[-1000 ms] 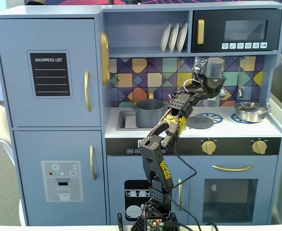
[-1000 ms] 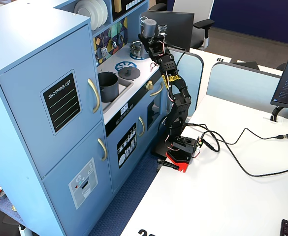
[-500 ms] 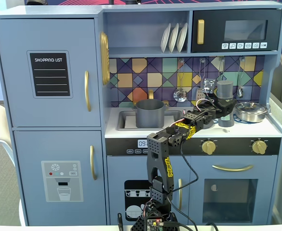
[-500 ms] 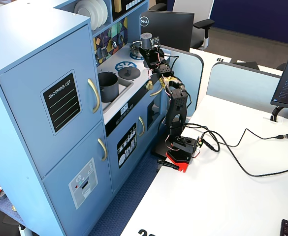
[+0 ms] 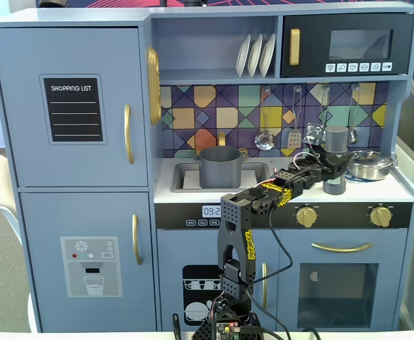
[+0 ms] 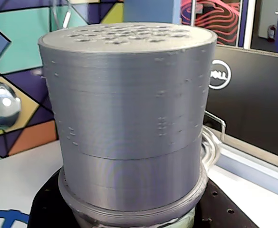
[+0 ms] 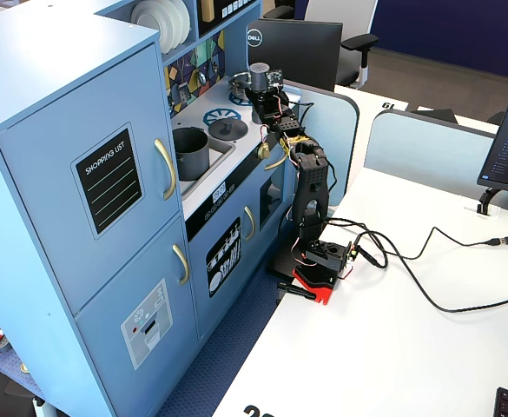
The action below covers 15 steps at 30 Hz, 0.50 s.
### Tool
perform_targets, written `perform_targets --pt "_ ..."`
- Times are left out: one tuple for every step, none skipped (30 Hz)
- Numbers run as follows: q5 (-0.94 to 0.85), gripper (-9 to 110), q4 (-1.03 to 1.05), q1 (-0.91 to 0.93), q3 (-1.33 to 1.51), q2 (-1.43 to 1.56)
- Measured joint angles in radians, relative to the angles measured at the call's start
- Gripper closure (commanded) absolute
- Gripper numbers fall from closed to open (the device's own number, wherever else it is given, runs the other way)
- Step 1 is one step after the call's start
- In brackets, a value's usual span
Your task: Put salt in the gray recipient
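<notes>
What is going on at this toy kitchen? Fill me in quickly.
A small robot arm mounted in front of the play kitchen has its gripper around the gray salt shaker, held upright at the right end of the countertop, next to the shiny silver pan. The dark gray pot sits in the sink area to the left in that fixed view, well apart from the shaker. Whether the shaker's base rests on the counter is unclear.

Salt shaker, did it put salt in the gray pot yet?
I can't see any proof of it. Done: the gripper has grasped the salt. In hand: the salt stands upright beside the silver pan. Left: let go of it and draw the arm back.
</notes>
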Motion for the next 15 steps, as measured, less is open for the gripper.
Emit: perform_targets --pt "0.005 101 0.000 0.005 0.000 0.000" --pt "0.006 101 0.000 0.006 0.000 0.000" --pt "0.008 100 0.000 0.009 0.000 0.000" --pt "0.009 97 0.000 0.011 0.000 0.000" --pt "0.011 93 0.000 0.014 0.005 0.000" --pt "0.014 88 0.000 0.017 0.011 0.000" --pt "0.025 79 0.000 0.017 0.017 0.000" --pt "0.040 72 0.000 0.018 0.020 0.000" --pt "0.061 68 -0.002 0.021 0.021 0.000" --pt "0.084 66 -0.002 0.026 0.025 0.002" --pt "0.098 63 -0.002 0.029 0.031 0.002" --pt "0.107 62 -0.002 0.031 0.034 0.002" --pt "0.114 61 -0.002 0.034 0.035 0.000" --pt "0.118 58 -0.002 0.034 0.035 0.000" --pt "0.120 56 -0.002 0.035 0.035 0.000"
